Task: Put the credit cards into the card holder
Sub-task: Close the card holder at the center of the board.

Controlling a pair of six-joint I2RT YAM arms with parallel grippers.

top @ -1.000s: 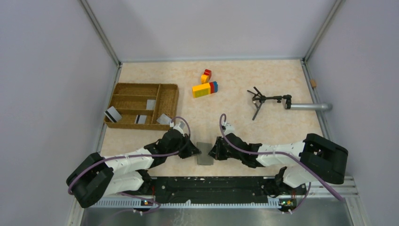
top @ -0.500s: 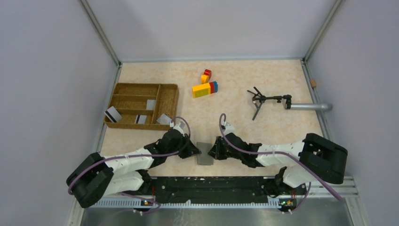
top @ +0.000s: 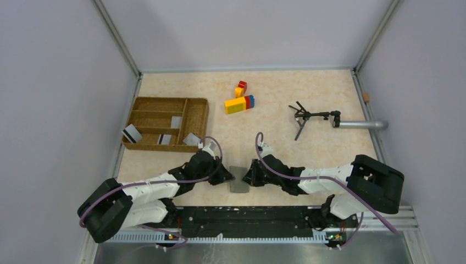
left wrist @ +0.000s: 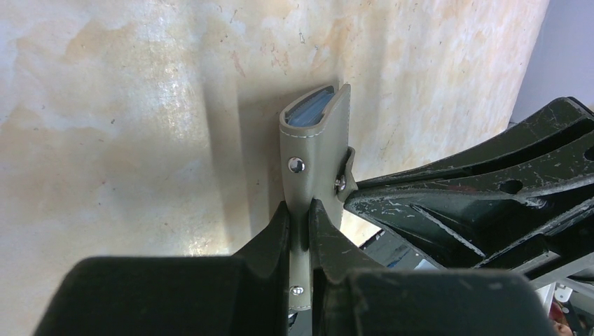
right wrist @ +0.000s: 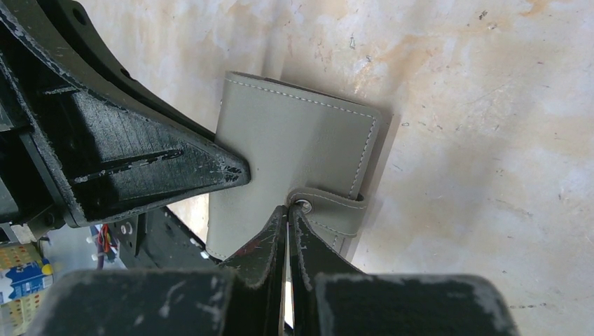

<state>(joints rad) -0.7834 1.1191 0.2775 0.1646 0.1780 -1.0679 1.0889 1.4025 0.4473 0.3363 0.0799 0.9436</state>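
Observation:
The grey card holder (top: 239, 179) sits folded near the table's front edge, between my two grippers. In the left wrist view the card holder (left wrist: 313, 143) stands on edge with blue-grey inner panels showing at its far end. My left gripper (left wrist: 301, 222) is shut on its near edge. In the right wrist view the card holder (right wrist: 287, 143) has a strap tab (right wrist: 335, 210) with a snap. My right gripper (right wrist: 288, 207) is shut on the very end of that tab. Several silver credit cards (top: 130, 133) (top: 176, 121) lie in the wicker tray (top: 159, 103).
Coloured toy blocks (top: 239, 103) lie at the back centre. A black tripod-like tool (top: 308, 116) and a metal tube (top: 360, 125) are at the right. The arm bases and a black rail (top: 247, 217) line the near edge. Grey walls enclose the table.

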